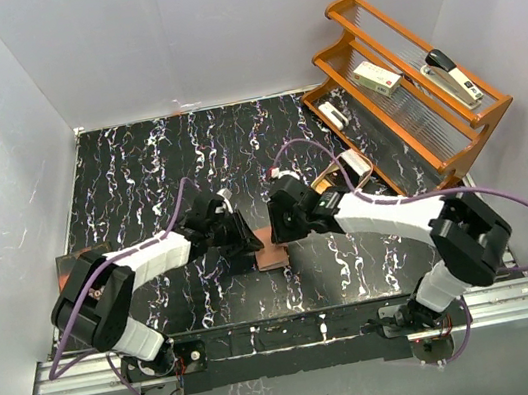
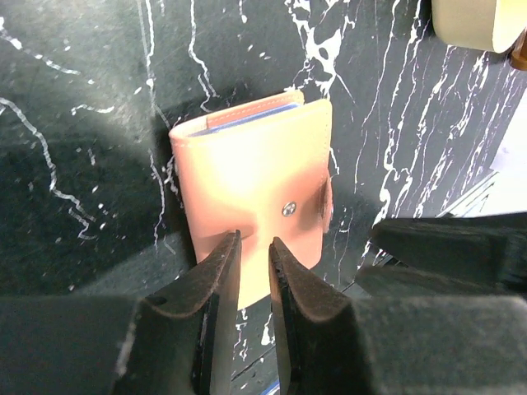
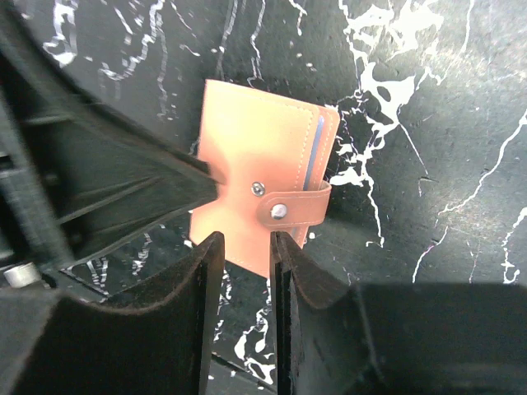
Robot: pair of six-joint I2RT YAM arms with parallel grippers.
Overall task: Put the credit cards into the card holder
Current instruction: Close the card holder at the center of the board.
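Note:
The card holder [image 1: 271, 253] is a reddish-brown leather wallet, folded shut, between the two grippers near the table's front middle. A thin blue card edge [image 2: 251, 118] shows in its far side; the rest of the credit cards is hidden. Its snap tab [image 3: 300, 210] curls round one edge, its button beside the stud [image 3: 258, 189], not on it. My left gripper [image 2: 254, 240] hovers over the holder's near part, jaws narrowly apart with nothing between them. My right gripper [image 3: 245, 237] faces it from the other side, jaws apart and empty. The left fingertip [image 3: 206, 174] reaches the holder's edge.
An orange wooden rack [image 1: 415, 132] at the back right holds a stapler [image 1: 453, 74] and a small box [image 1: 378, 78]. A pale dish [image 2: 473, 23] lies beyond the holder by the right arm. White walls close in the dark marbled table [image 1: 187, 160].

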